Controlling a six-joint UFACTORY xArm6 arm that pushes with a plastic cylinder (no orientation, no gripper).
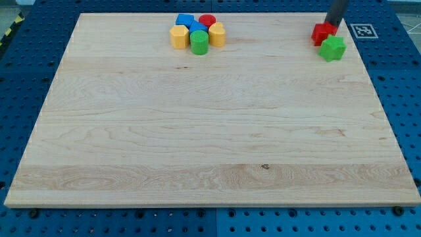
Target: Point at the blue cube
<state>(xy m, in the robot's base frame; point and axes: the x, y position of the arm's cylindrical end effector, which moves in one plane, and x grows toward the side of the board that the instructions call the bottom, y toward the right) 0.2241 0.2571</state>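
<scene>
Along the view's top edge of the wooden board [210, 131] lie all the blocks, in two groups well apart, with broad bare wood between them and across the whole lower part of the board.

Left group, near the top edge and a little left of centre: the blue cube [185, 20] sits at the group's upper left, touching a second blue block [197, 27] of unclear shape just to its right. A red cylinder [208, 21] stands at the upper right, a yellow block [179, 36] at the lower left, a green cylinder [199, 42] at the bottom and a yellow heart-shaped block at the lower right. All six are packed close together.

Right group, near the top right corner: a red block [322, 33] with a green block [333, 49] just below and right of it, close to the board's right edge.

My tip [333, 26] comes down as a dark rod from the view's top, its end at the red block's upper right, seemingly touching it, far from the blue cube. It has no jaws to open or close.

Around the board runs a blue perforated table [39, 224]; a printed marker tag [362, 29] lies past the top right corner.
</scene>
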